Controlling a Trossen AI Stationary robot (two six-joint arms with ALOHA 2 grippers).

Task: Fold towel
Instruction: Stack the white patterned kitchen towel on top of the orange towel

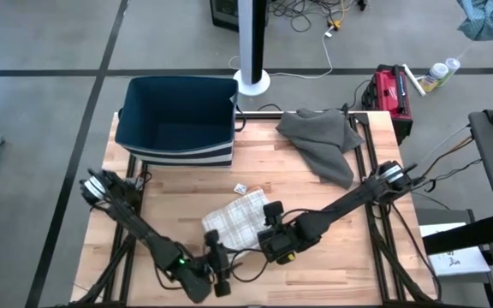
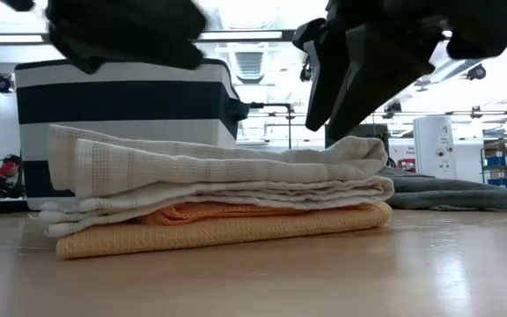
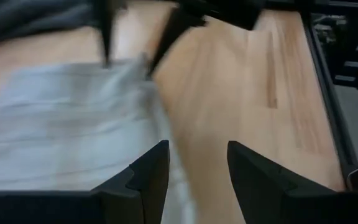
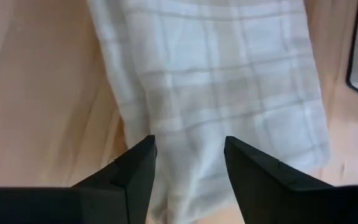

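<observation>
Towel (image 1: 236,221), a pale checked cloth on top of separate orange and yellow cloths, is seen lying in a folded stack near the front middle of the bench (image 1: 315,192), with the left gripper (image 1: 219,274) hovering at its front edge and the right gripper (image 1: 270,224) just beside its right edge, both with fingers parted and nothing held between them. A grey cloth (image 1: 323,141) and a navy striped bin (image 1: 176,120) are left well apart at the back. For a tidy finish, it is judged that the uneven upper layers should be pressed flat and squared to the lower ones, with the grippers lifted straight up so no layer is dragged.
</observation>
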